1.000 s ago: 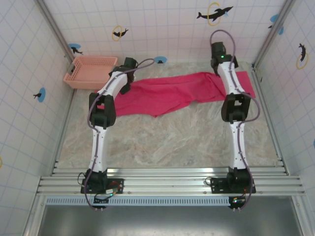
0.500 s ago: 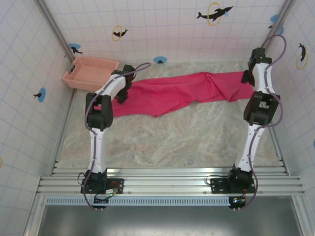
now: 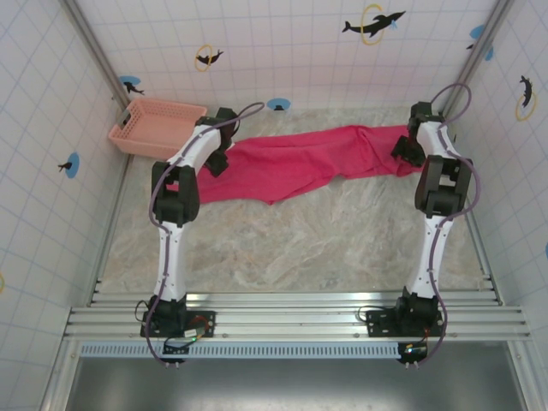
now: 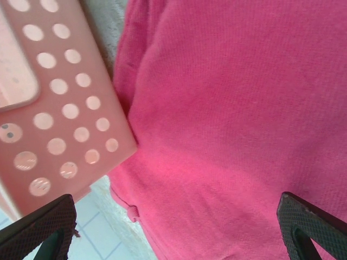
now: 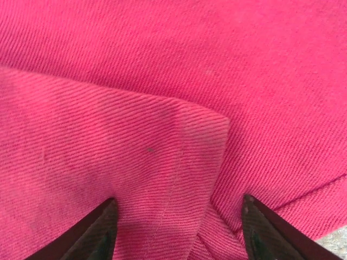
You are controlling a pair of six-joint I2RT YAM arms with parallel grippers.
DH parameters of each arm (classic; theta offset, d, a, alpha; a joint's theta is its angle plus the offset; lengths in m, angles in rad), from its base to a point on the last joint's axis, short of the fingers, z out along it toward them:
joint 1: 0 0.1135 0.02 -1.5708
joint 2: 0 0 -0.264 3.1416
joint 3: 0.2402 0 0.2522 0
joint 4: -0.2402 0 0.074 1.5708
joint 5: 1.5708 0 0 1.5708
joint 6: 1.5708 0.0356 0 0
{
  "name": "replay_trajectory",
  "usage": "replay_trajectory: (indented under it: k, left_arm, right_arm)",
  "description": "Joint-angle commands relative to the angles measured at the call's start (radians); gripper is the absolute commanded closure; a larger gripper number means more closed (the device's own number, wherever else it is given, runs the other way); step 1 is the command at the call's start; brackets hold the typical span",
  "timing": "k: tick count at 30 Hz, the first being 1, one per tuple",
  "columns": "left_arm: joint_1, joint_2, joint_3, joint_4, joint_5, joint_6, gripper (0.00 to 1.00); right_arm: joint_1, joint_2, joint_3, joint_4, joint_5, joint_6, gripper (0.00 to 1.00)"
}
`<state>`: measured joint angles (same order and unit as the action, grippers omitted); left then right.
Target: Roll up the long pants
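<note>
Under right gripper, long pants half-hidden

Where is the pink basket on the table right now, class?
In the top view the basket sits at the far left corner of the table, just beyond the left end of the long pants.

Basket: pale pink plastic, wall pierced with rows of round holes. The long pants lie just right of the basket, and their edge touches its lower corner. The cloth is flat with shallow folds. A narrow strip of table shows between the basket and the pants above that corner. The left gripper hangs over the cloth right of the basket, fingers spread wide, gripping nothing.
</note>
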<state>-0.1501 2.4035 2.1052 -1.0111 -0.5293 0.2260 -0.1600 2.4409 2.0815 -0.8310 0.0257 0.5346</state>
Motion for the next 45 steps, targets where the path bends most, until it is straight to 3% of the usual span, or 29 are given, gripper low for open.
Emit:
replay_trajectory:
  k: [1,6,10,14,18,19,21,23,28,34,45]
  left_arm:
    - [-0.014,0.035,0.024,-0.046,0.028,-0.03,0.03]
    - [-0.022,0.044,0.016,-0.059,0.035,-0.035,0.03]
    - [-0.029,0.049,0.022,-0.081,0.042,-0.052,0.03]
    - [-0.038,0.035,0.001,-0.084,0.066,-0.078,0.03]
    - [-0.053,0.039,-0.004,-0.106,0.092,-0.118,0.03]
    - [-0.055,0.041,-0.02,-0.098,0.087,-0.134,0.03]
    - [-0.048,0.058,-0.044,-0.119,0.06,-0.196,0.03]
    - [-0.025,0.074,-0.06,-0.157,0.046,-0.284,0.03]
    - [0.093,0.014,-0.189,-0.15,0.171,-0.52,0.03]
    - [0.12,-0.036,-0.205,-0.252,0.109,-0.549,0.03]
    - [0.231,-0.263,-0.469,-0.228,-0.019,-0.508,0.03]
  right_arm:
    - [0.004,-0.007,-0.054,0.039,-0.039,0.034,0.43]
    - [0.0,-0.015,-0.076,0.083,-0.042,0.063,0.54]
    - [0.001,-0.017,-0.058,0.087,-0.033,0.072,0.57]
    - [-0.002,-0.026,-0.031,0.074,-0.019,0.075,0.57]
    - [-0.005,-0.002,0.024,-0.023,-0.02,0.055,0.51]
    - [-0.004,-0.002,0.021,-0.039,-0.013,0.054,0.55]
    - [-0.01,0.003,-0.004,-0.057,-0.022,0.071,0.76]
    - [-0.012,0.0,-0.034,-0.054,-0.051,0.085,0.81]
    - [0.012,-0.013,-0.056,-0.102,-0.064,0.065,0.91]
    - [0.03,-0.117,-0.213,-0.111,-0.104,0.041,0.98]
    - [0.112,-0.454,-0.639,-0.116,-0.183,-0.025,0.97]
